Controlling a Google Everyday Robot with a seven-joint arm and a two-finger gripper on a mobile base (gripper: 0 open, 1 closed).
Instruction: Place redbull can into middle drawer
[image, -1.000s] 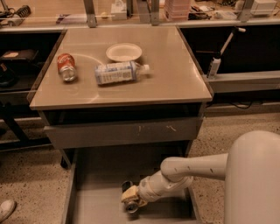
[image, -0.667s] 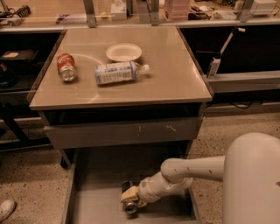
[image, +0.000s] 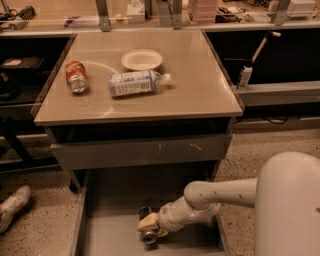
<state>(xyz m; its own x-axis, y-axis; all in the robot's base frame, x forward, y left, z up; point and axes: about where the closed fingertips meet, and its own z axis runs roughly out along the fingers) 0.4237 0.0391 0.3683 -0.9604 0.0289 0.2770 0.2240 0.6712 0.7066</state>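
Note:
The middle drawer (image: 112, 227) is pulled out low in front of the cabinet, a long grey tray with low side walls. The redbull can (image: 148, 235) lies at floor level inside it, near the centre, its shiny silver end facing the camera. My gripper (image: 149, 223) reaches in from the right on a white arm and its tan fingers (image: 150, 218) straddle the can's middle, now opening. The can's body is mostly hidden by the fingers.
Above the open drawer is a closed drawer whose grey front (image: 140, 151) has pale scratches. On the tabletop (image: 200, 90) lie an orange-red soda can (image: 76, 76), a white-labelled plastic bottle (image: 136, 82) and a white bowl (image: 142, 59). A shoe (image: 14, 205) is on the floor at left.

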